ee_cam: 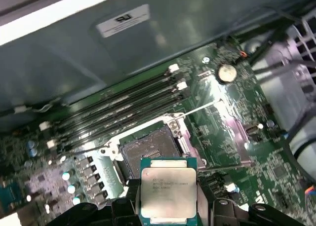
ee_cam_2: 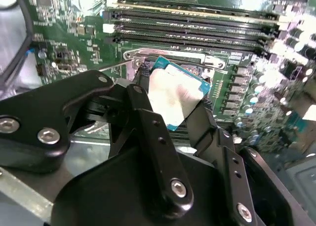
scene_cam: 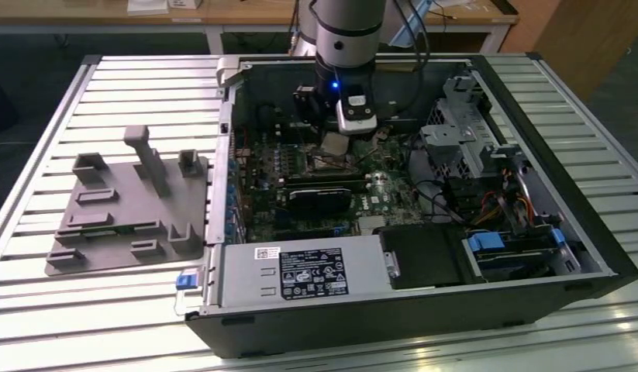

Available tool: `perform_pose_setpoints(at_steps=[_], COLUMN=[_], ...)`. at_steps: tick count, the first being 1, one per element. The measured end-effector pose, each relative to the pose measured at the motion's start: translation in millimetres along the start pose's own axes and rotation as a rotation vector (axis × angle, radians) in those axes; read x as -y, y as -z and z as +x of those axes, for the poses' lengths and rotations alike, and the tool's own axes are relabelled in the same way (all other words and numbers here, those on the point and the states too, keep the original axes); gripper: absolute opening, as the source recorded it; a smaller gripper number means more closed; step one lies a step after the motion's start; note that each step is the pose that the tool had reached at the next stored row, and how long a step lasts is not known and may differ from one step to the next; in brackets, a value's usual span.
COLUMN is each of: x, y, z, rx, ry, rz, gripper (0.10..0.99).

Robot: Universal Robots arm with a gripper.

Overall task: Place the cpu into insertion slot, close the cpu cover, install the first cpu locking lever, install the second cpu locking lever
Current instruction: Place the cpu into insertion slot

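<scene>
cpu (ee_cam: 168, 192) in end effector (ee_cam_2: 174, 107), above insertion slot (ee_cam: 148, 149); memory slots (ee_cam: 123, 105) alongside.

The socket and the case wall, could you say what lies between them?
The long black slots lie between socket and case wall, in the first wrist view.

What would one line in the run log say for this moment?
gripper: shut on cpu | cpu: held clear of insertion slot, not seated | insertion slot: empty

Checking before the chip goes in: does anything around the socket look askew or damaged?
Nothing looks damaged or spilled. The cpu is clamped in the jaws near the insertion slot, not yet seated, and its edges look turned slightly against the slot's in the first wrist view.
</scene>
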State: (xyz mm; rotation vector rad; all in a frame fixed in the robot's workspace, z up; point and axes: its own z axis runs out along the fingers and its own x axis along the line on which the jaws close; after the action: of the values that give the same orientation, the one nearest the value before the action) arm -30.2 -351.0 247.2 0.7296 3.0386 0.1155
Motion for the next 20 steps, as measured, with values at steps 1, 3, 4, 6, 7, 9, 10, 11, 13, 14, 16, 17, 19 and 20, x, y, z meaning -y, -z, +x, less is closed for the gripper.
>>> perform_pose_setpoints(at_steps=[1, 3, 4, 6, 7, 9, 10, 11, 13, 14, 16, 17, 19, 20], x=[0.0, 0.0, 0.0, 0.1, 0.1, 0.1, 0.1, 0.1, 0.1, 0.1, 0.2, 0.2, 0.2, 0.2], y=[-0.1, -0.4, -0.6, -0.9, -1.0, -1.3, -1.4, -1.6, -1.9, -2.0, -2.3, -2.4, -2.7, -2.9], z=[0.0, 0.0, 0.0, 0.0, 0.0, 0.0, 0.0, 0.0, 0.0, 0.0, 0.0, 0.0, 0.0, 0.0], rx=[0.0013, 0.0041, 0.0055, 0.0082, 0.0095, 0.0122, 0.0136, 0.015, 0.0177, 0.0191, 0.0218, 0.0232, 0.026, 0.0274], ry=[-0.017, -0.054, -0.072, -0.108, -0.127, -0.162, -0.18, -0.199, -0.236, -0.254, -0.29, -0.308, -0.345, -0.363], rz=[0.0, 0.0, 0.0, 0.0, 0.0, -0.001, -0.001, -0.001, -0.001, -0.001, -0.001, -0.001, -0.001, -0.001], gripper=[0.541, 0.541, 0.541, 0.541, 0.541, 0.541, 0.541, 0.541, 0.541, 0.541, 0.541, 0.541, 0.541, 0.541])
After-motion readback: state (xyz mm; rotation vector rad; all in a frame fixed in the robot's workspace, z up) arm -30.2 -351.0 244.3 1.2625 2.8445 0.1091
